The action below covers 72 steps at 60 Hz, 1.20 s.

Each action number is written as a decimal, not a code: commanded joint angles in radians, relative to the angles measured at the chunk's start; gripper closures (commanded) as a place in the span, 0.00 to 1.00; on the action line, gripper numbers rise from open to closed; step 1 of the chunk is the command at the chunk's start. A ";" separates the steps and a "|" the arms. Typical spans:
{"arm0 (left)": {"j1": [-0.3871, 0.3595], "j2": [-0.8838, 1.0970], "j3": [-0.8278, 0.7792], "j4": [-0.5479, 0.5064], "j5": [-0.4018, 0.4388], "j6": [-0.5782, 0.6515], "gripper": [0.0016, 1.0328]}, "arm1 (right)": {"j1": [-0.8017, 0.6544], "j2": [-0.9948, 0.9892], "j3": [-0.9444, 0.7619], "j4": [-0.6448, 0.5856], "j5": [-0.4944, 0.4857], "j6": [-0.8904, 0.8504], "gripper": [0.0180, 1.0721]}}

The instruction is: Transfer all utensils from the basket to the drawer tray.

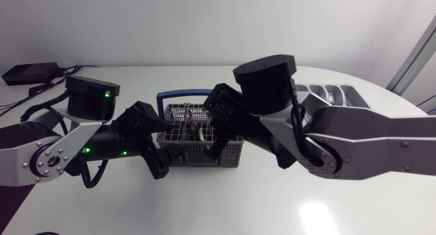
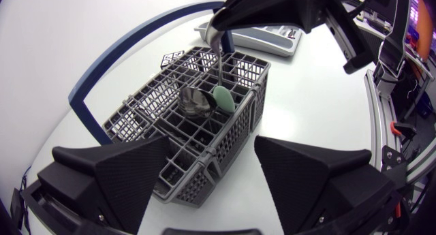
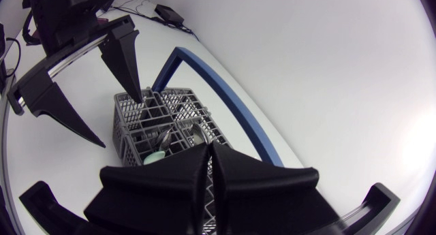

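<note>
White table [image 1: 204, 208] stretches under both arms, bright and bare where it shows in the head view; at the left, the left arm [image 1: 82, 146] comes in low across it; its claw, the left gripper [image 1: 161, 148], sits at the left end of the basket [image 2: 231, 136], with the fingers spread wide and nothing between them but that end of the basket; one fingertip [image 3: 138, 92] stands right at a corner of the basket, though I cannot tell whether it touches.

At the middle, the basket is a grey mesh box split into small compartments, upright on the table, with a blue handle [image 2: 109, 75] arching over it; in a middle compartment a shiny metal head [image 2: 194, 102] lies just beside a pale green piece [image 2: 223, 99]; a thin silver utensil [image 2: 221, 61] stands almost upright out of that spot, its lower end down by the green piece; I cannot tell whether the two are one thing.

Over the basket hangs the right gripper [image 3: 208, 160], fingers narrowed to a slit and pinched on the top of the silver utensil; the right arm [image 1: 368, 136] runs off to the right behind it.

Furthest right, the drawer tray [image 1: 344, 93] lies on the table well apart from the basket, partly hidden by that arm.
</note>
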 commanded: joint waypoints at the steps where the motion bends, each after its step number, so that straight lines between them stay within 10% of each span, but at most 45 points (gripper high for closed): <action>1: -0.011 0.012 -0.023 0.015 0.009 0.019 0.16 | -0.009 -0.037 -0.016 0.019 0.004 -0.007 0.95; 23: -0.022 0.005 -0.026 0.015 0.009 0.018 0.16 | -0.043 -0.189 -0.002 -0.038 -0.048 -0.016 0.95; 52: -0.042 -0.012 -0.020 0.002 0.003 0.014 0.16 | -0.431 -0.307 0.233 -0.740 -0.518 -0.274 0.95; 72: -0.063 -0.012 -0.012 -0.009 -0.014 0.011 0.16 | -0.684 -0.272 0.250 -1.072 -0.561 -0.739 0.95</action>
